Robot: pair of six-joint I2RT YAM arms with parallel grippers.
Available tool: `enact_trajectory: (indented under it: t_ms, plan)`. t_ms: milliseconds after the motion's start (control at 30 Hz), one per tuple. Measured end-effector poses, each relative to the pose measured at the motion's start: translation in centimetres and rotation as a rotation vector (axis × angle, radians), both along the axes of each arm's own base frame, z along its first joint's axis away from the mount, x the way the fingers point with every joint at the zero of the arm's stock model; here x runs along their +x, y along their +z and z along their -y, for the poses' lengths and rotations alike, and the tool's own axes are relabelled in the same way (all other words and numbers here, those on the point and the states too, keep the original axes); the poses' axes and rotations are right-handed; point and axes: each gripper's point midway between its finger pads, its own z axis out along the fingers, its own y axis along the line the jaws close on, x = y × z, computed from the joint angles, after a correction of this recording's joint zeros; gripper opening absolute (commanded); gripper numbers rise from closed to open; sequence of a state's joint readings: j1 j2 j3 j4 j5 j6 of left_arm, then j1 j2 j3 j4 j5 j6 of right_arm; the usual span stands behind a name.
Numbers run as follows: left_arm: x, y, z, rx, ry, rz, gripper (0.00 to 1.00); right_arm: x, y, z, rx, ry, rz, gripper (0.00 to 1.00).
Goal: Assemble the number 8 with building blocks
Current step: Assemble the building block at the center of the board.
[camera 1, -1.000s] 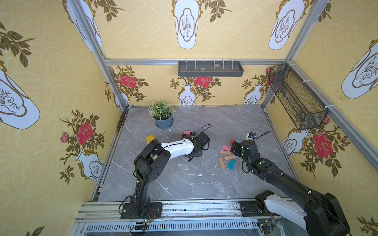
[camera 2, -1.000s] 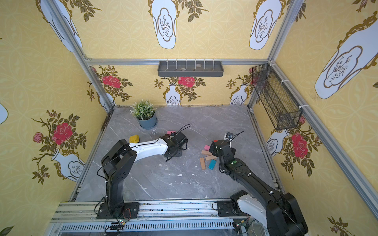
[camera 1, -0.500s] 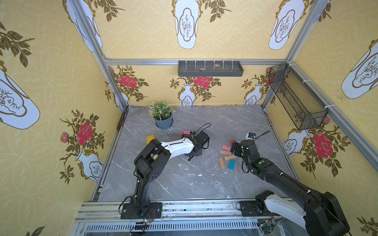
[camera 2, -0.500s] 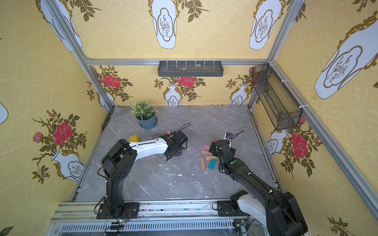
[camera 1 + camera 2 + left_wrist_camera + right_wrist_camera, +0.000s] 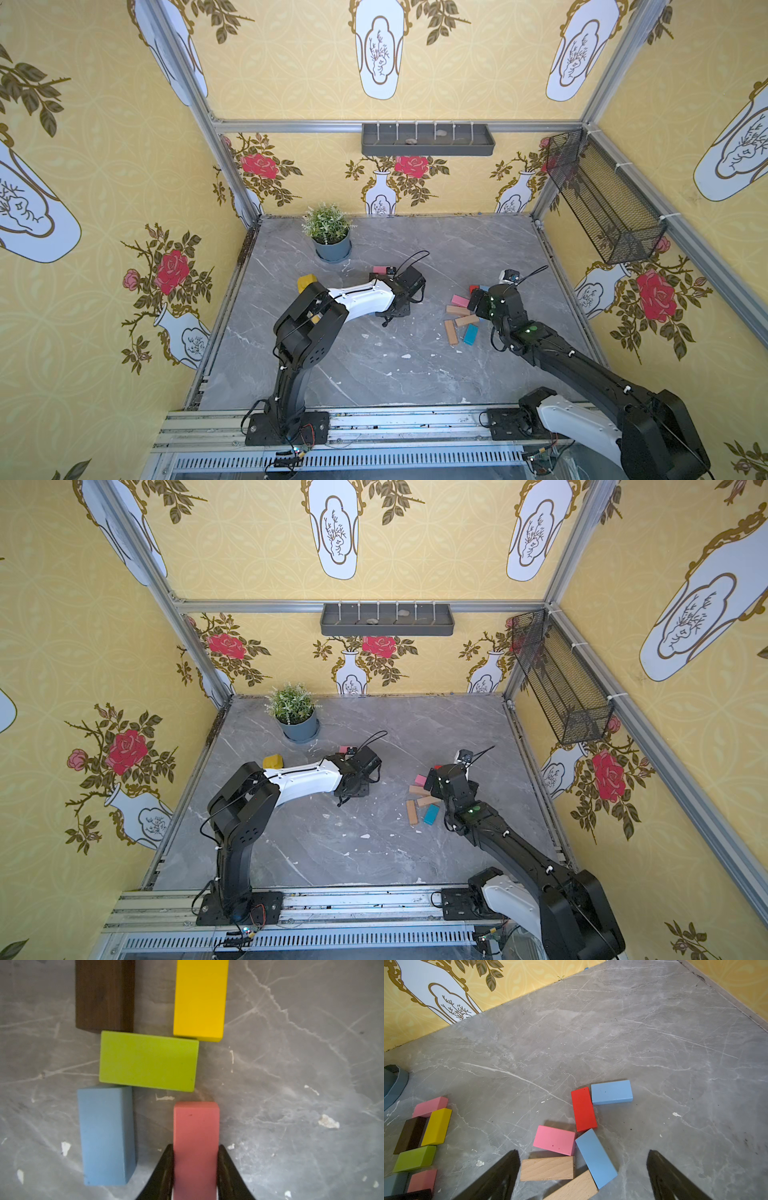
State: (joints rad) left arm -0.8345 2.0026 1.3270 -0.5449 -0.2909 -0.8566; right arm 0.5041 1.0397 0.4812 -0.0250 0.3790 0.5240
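While I watched the feeds, the left gripper (image 5: 195,1147) was pinching the salmon block (image 5: 196,1124) by its long sides, both black fingers pressed flat against it. The block's free end pointed at the green block (image 5: 148,1060) and stopped just short of it, with a thin strip of grey table (image 5: 291,1084) showing between them. The green block lay crosswise. The dark brown block (image 5: 105,995) and the yellow block (image 5: 200,998) touched its corners on the side away from the gripper. The grey-blue block (image 5: 107,1134) met its nearer edge and ran alongside the salmon one, apart from it. I couldn't tell whether the salmon block sat on the surface or hung just above it.

The right gripper (image 5: 583,1152) stood spread wide, holding nothing, above the loose pile. Between its fingers lay a tan block (image 5: 547,1168) and a slanted blue block (image 5: 596,1157). A pink block (image 5: 554,1140) touched the tan one, and a red block (image 5: 583,1108) lay just past it. In a top view, a teal block (image 5: 470,334) lay at that pile's edge, well apart from the left arm's group.
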Motion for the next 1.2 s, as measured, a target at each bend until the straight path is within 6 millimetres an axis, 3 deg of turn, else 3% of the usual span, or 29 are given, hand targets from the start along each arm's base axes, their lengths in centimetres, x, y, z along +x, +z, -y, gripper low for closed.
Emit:
enact_trajectory:
  t_ms: [500, 1067, 1200]
  plan:
    - [0.39, -0.02, 0.03, -0.007, 0.007, 0.006, 0.33, 0.0, -0.02, 0.0, 0.0, 0.0, -0.001, 0.97]
    - [0.44, -0.18, -0.03, -0.009, 0.014, 0.004, 0.5, 0.0, -0.03, -0.01, 0.0, 0.001, -0.001, 0.98]
    - [0.41, 0.6, 0.04, -0.022, 0.013, 0.011, 0.55, 0.0, -0.03, -0.01, 0.0, 0.001, -0.001, 0.97]
